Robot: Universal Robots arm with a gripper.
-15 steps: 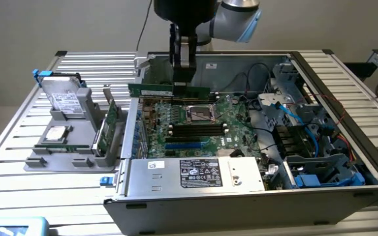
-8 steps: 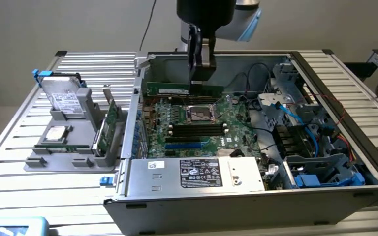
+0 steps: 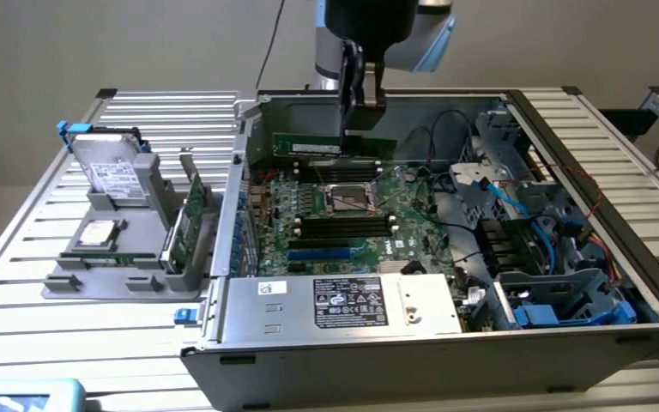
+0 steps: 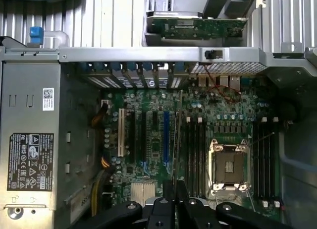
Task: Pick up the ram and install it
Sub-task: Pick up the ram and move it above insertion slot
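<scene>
The ram (image 3: pixel 306 148) is a long green stick with dark chips, hanging level above the far part of the open computer case. My gripper (image 3: pixel 360 129) is shut on its upper edge, over the motherboard (image 3: pixel 404 184). In the wrist view the ram (image 4: pixel 177 135) shows edge-on as a thin line running out from my gripper (image 4: pixel 175 190). It lies beside the black memory slots (image 4: pixel 194 154), on their side away from the CPU socket (image 4: pixel 229 165). Another bank of slots (image 4: pixel 265 159) lies on the socket's other side. How high the ram hangs above the board I cannot tell.
A grey power supply (image 3: pixel 341 305) fills the case's near end. Blue and black cables (image 3: pixel 501 206) and a drive cage (image 3: pixel 565 296) crowd the exterior view's right. A grey tray (image 3: pixel 89 279) at the exterior view's left holds drives and an upright green card (image 3: pixel 192 215).
</scene>
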